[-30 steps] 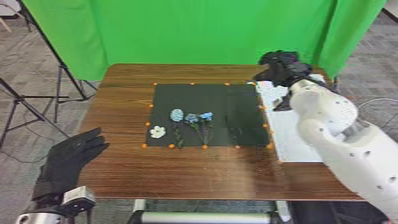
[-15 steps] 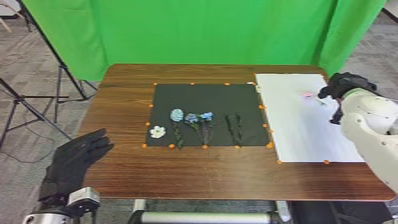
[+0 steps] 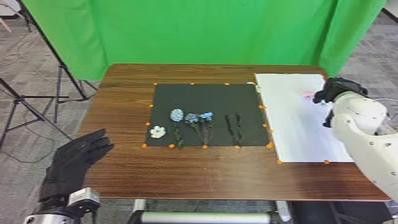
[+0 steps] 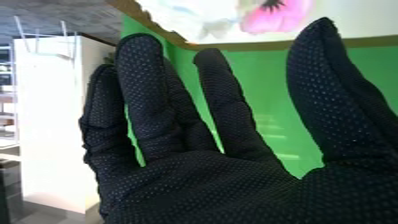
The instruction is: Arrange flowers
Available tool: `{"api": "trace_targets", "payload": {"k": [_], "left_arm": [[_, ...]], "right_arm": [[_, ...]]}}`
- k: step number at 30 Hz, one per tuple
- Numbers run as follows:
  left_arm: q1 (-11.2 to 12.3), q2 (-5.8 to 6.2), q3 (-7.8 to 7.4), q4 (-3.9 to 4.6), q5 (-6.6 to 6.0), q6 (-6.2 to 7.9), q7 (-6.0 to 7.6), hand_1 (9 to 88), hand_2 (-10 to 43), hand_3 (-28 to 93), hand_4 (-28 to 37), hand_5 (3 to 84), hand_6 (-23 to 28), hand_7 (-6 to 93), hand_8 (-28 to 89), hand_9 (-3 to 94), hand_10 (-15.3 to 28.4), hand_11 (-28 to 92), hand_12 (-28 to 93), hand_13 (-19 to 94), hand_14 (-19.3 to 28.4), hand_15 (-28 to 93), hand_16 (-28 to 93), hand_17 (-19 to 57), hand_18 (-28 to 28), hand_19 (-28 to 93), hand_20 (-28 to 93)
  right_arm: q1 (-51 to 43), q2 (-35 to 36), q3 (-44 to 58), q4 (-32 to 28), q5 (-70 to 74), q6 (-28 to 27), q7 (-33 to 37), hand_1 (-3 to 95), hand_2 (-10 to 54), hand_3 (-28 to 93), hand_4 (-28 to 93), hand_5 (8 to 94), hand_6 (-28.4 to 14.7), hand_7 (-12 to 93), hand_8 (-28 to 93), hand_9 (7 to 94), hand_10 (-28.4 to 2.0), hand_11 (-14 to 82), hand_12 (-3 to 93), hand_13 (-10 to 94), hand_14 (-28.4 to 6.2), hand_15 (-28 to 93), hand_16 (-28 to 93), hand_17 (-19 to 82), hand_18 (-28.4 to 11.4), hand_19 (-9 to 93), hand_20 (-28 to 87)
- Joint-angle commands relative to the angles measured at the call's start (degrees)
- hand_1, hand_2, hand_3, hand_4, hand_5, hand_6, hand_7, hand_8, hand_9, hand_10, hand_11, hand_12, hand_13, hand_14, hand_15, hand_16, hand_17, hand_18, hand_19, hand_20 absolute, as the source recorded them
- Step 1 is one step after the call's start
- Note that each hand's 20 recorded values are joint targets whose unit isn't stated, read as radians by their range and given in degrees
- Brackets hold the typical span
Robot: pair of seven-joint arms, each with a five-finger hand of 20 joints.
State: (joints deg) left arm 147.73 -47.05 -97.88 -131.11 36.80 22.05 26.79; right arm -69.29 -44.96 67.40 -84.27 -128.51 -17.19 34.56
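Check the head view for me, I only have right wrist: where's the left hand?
Observer: Left hand is by the left edge of the table.
Operator: I see a pink flower. Any blue ones around?
Observer: Yes, blue flowers lie side by side on the black mat.
Operator: Anything right of those?
Observer: Dark green stems, on the same mat.

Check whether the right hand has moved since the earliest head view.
Yes: the right hand has moved right and a little nearer, from the far left corner of the white sheet to its right edge.
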Motion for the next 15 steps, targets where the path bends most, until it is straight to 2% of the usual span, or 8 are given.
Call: {"api": "trace_targets", "payload": {"k": [1,2,3,4,7,8,11,15], "left_arm": [[-0.13,-0.55,0.29,0.17,0.00,-0.19,-0.50,27.3,5.8,83,-13.3,46.5,14.2,14.7,-9,39.0,22.2,37,9,28,28.4,60,-13,-9.7,21.2,56,12],[-0.09,-0.42,0.43,0.15,-0.02,0.01,-0.27,27.3,5.8,83,-13.4,46.4,14.2,14.7,-9,39.0,22.2,37,9,28,28.4,60,-13,-9.7,21.2,56,12],[-0.53,-0.90,0.38,0.25,0.36,-0.29,-1.11,27.3,5.9,83,-13.4,46.4,14.2,14.7,-9,39.0,22.2,37,9,28,28.4,60,-13,-9.7,21.2,56,12],[-0.25,-0.72,0.42,0.31,-0.05,-0.04,-0.37,27.3,5.9,83,-13.4,46.4,14.1,14.7,-9,39.0,22.2,37,9,28,28.4,60,-13,-9.7,21.2,56,12],[0.26,-1.66,-0.24,0.21,0.27,-0.18,-1.19,27.4,6.0,83,-13.4,46.4,14.1,14.7,-9,39.0,22.1,37,9,28,28.4,60,-13,-9.7,21.2,56,12],[0.35,-1.92,-0.37,0.17,0.55,-0.38,-1.36,27.3,5.9,83,-13.3,46.4,14.1,14.7,-9,38.9,22.1,37,9,28,28.4,60,-13,-9.7,21.2,56,12],[-0.12,-2.48,-0.43,0.20,1.14,-0.99,-2.35,27.4,6.0,83,-13.3,46.4,14.1,14.7,-9,39.0,22.2,37,9,28,28.4,60,-13,-9.7,21.2,56,12],[-0.15,-2.44,-0.38,0.15,1.22,-1.00,-2.27,27.3,6.0,83,-13.2,46.4,14.1,14.7,-9,39.0,22.1,37,9,28,28.4,60,-13,-9.7,21.2,56,12]], "right_arm": [[-1.83,-2.27,1.48,2.45,-1.56,-1.80,1.04,25.7,-3.1,87,-28,46.2,-4.6,17,-12,45.2,-19.3,15.6,16.6,48,-14.8,76,14,17,-24.9,77,38],[-1.77,-2.17,0.99,2.72,-1.11,-1.49,1.22,26.2,-2.8,87,-28,47.7,-3.9,18,-12,47.0,-18.6,16.2,16.4,49,-14.7,76,14,17,-24.9,77,38],[-2.82,-2.14,1.66,2.33,-1.42,-1.28,1.06,26.4,-2.7,87,-28,48.3,-3.6,18,-13,48.3,-18.0,16.8,16.4,50,-14.6,76,14,18,-24.9,77,37],[-2.75,-2.48,1.56,2.70,-2.30,-0.57,0.16,26.8,-2.6,87,-28,49.5,-3.3,19,-13,50.2,-17.3,17.8,16.3,50,-14.4,75,14,18,-24.7,77,37],[-3.54,-1.99,0.82,2.67,-4.85,1.48,-1.14,28.8,-3.1,87,-28,53.7,-2.2,20,-14,55.6,-15.4,20.8,16.2,52,-13.5,74,15,18,-24.6,77,36],[-3.55,-2.04,0.57,2.90,-5.43,2.33,-1.18,31.5,-3.9,86,-28,57.3,-0.7,22,-15,59.5,-12.2,25.0,16.7,55,-11.6,73,16,19,-23.7,77,36],[-3.41,-2.09,-0.02,3.80,-6.27,3.40,-0.33,37.0,-5.6,84,-28,61.8,1.2,26,-14,66.3,-9.9,29.1,17.3,59,-9.1,72,18,20,-22.8,77,35],[-3.87,-1.59,-0.96,4.16,-8.46,7.16,-0.33,47.7,-7.8,76,-28,66.9,1.5,32,-7,77.2,-7.3,18.2,30.4,63,-6.1,67,28,23,-21.8,80,33]]}}
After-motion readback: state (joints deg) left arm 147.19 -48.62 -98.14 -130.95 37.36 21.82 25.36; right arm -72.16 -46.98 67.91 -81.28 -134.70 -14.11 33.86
